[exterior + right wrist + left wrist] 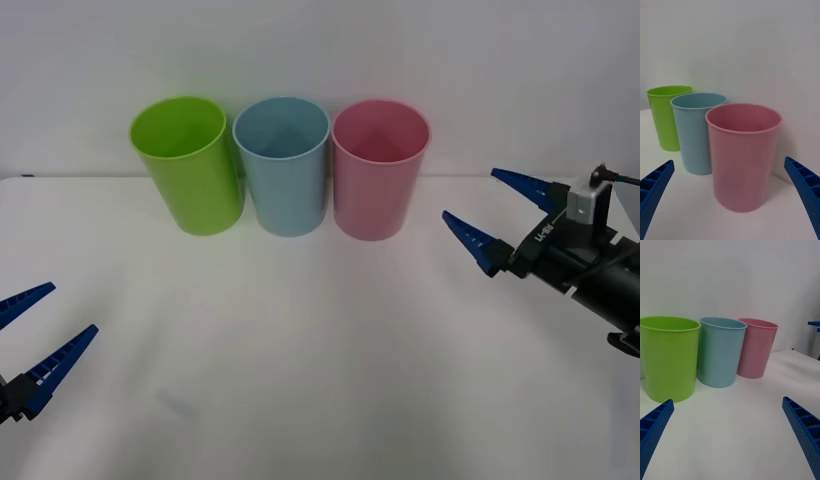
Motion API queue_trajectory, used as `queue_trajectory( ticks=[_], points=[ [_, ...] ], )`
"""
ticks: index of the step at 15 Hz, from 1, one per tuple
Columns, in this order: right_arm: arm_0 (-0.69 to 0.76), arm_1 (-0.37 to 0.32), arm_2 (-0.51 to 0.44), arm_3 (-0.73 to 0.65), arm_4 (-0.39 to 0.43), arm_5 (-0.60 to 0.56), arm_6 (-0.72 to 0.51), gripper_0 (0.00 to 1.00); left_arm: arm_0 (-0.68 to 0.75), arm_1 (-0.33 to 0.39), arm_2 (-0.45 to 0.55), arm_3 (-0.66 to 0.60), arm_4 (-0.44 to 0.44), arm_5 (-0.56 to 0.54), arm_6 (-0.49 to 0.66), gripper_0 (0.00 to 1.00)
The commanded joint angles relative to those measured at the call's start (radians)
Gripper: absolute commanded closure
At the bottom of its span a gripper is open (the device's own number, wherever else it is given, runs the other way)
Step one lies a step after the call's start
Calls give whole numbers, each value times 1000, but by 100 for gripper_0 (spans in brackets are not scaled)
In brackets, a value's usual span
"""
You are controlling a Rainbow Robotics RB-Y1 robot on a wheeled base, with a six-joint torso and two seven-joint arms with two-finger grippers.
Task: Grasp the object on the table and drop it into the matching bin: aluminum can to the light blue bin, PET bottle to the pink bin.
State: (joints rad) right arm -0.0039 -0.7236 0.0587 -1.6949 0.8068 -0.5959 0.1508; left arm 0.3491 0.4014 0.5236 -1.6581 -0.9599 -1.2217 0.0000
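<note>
White wall rises behind a plain white desk (pixel 320 340), and three tall round bins stand in a row at the desk's far edge: a lime green bin (pixel 188 165) on the robot's left, the light blue bin (pixel 283 165) in the middle, the pink bin (pixel 379 168) on the right. Each touches or nearly touches its neighbour. From above, the front view looks down into all three open mouths, and no can can be made out inside any of them or on the desk.

At the lower left of the front view, the left end effector (pixel 32 340) hovers over the near desk, well apart from the bins, its blue ribbed fingers spread apart and holding nothing. Its wrist view takes the row from the side, green bin nearest and pink farthest.

Over the right side of the desk, the right end effector (pixel 495 210) points toward the pink bin, fingers also spread and empty. Its wrist view puts the pink bin closest, between the fingertips, with the light blue and green bins behind.
</note>
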Motion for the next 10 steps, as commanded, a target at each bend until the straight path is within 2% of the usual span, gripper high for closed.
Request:
queue_trajectory(
  ticks=[1,5,10],
  points=[
    [107,1,-56,-32,-1,-16,30,0,0,0,0,0,0,0,0,0],
    [231,3,-111,-58,-1,-50,78,0,0,0,0,0,0,0,0,0],
    [367,32,-204,-65,2,-179,185,0,0,0,0,0,0,0,0,0]
  ],
)
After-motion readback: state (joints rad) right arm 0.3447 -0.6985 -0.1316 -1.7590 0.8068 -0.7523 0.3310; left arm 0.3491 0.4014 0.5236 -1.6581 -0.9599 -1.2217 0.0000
